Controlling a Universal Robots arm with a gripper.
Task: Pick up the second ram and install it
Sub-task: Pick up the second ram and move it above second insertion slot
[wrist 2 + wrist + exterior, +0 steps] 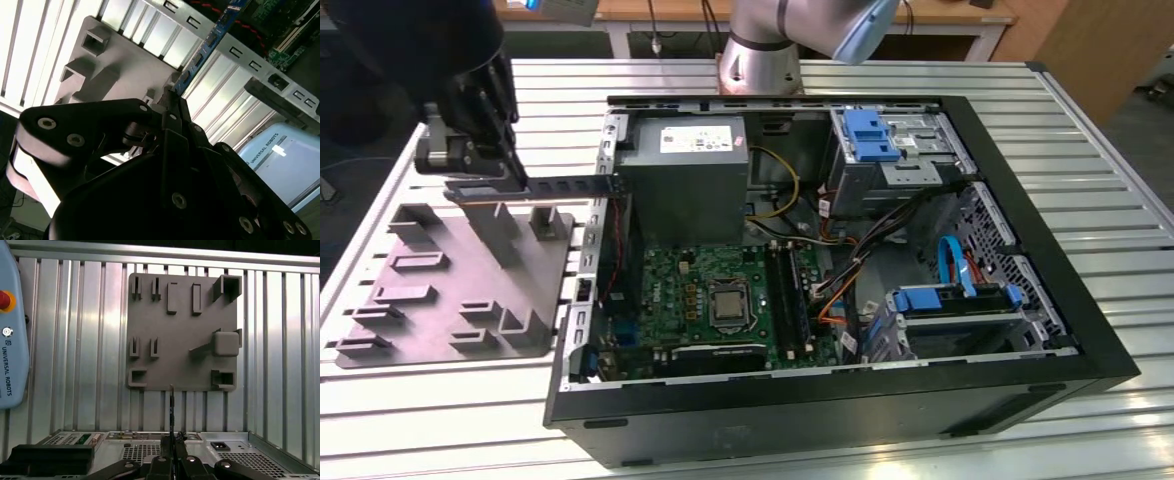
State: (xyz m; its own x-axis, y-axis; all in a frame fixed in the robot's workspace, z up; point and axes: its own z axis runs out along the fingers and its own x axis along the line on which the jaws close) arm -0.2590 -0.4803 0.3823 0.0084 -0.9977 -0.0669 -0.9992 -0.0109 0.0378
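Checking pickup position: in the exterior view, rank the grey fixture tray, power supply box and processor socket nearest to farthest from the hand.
1. Grey fixture tray, beneath the hand.
2. Power supply box, inside the case, to the exterior view's right.
3. Processor socket, on the motherboard, farther right.

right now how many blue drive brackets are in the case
2. One bracket sits near the arm, the other nearer the camera, toward the exterior view's right. More may be hidden.
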